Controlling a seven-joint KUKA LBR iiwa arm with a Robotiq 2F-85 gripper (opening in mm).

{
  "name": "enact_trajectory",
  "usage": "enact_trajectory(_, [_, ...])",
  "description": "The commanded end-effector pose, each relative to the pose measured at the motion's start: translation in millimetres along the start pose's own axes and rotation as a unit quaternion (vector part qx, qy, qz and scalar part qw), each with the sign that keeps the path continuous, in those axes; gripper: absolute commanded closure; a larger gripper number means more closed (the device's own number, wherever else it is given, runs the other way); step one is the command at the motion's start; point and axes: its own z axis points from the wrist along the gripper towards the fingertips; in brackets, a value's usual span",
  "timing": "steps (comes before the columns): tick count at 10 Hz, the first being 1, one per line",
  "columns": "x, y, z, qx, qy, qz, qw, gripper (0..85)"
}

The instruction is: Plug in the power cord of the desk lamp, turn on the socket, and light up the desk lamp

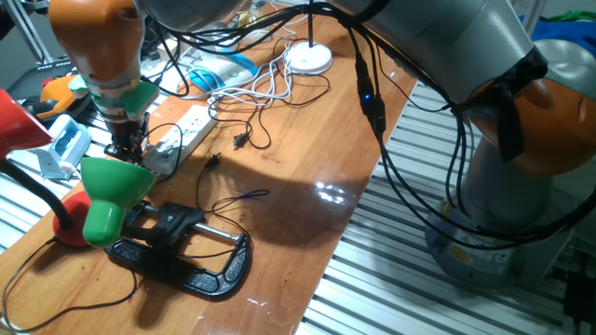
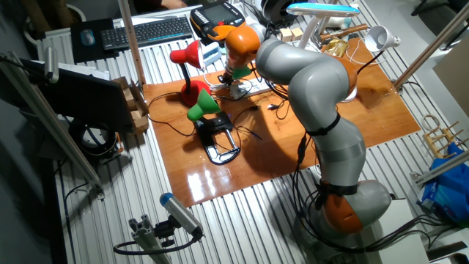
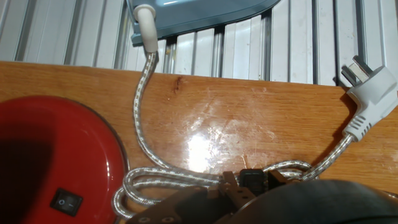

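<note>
One fixed view: the tool point(image 1: 126, 141) hangs straight down over the near end of the socket point(image 1: 182, 138), the white strip lying slantwise on the wooden worktop point(image 1: 307, 177). Its tips sit at the strip's end; whether they are spread or pinching something cannot be told. Close in front stands the green desk lamp point(image 1: 112, 191), its shade just beside the tool, clamped by a black C-clamp point(image 1: 186, 251) near the worktop's front edge. A red lamp base point(image 1: 67, 223) lies at the left. A small black plug point(image 1: 240, 141) and thin black cord lie loose to the right of the strip, with bare wood beyond. White cables point(image 1: 265, 88) and a round white base point(image 1: 308, 60) crowd the far end.

The other fixed view: the arm arches over the worktop point(image 2: 352, 117) to the lamps' corner; the right half is open wood.

Hand view: a braided cord point(image 3: 146, 124) loops across the wood to a white plug point(image 3: 370, 93) at the back edge. The red lamp base point(image 3: 56, 162) with its rocker switch point(image 3: 66, 201) fills the lower left.
</note>
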Motion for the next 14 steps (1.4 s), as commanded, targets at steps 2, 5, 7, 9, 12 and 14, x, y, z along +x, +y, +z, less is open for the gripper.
enact_trajectory(2, [-0.7, 0.3, -2.0, -0.006, 0.005, -0.005, 1.0000, 85.0])
enact_trajectory(5, [-0.7, 0.3, -2.2, 0.001, 0.002, -0.005, 1.0000, 85.0])
enact_trajectory(7, [-5.2, 1.4, -9.7, 0.005, 0.010, -0.003, 0.9999, 85.0])
enact_trajectory(9, [-11.0, 3.0, -23.3, 0.012, 0.022, -0.001, 0.9997, 85.0])
enact_trajectory(12, [-12.1, -5.8, -34.3, -0.004, 0.041, 0.001, 0.9992, 85.0])
enact_trajectory(14, [-9.8, -7.7, -44.8, -0.002, 0.060, -0.001, 0.9982, 85.0])
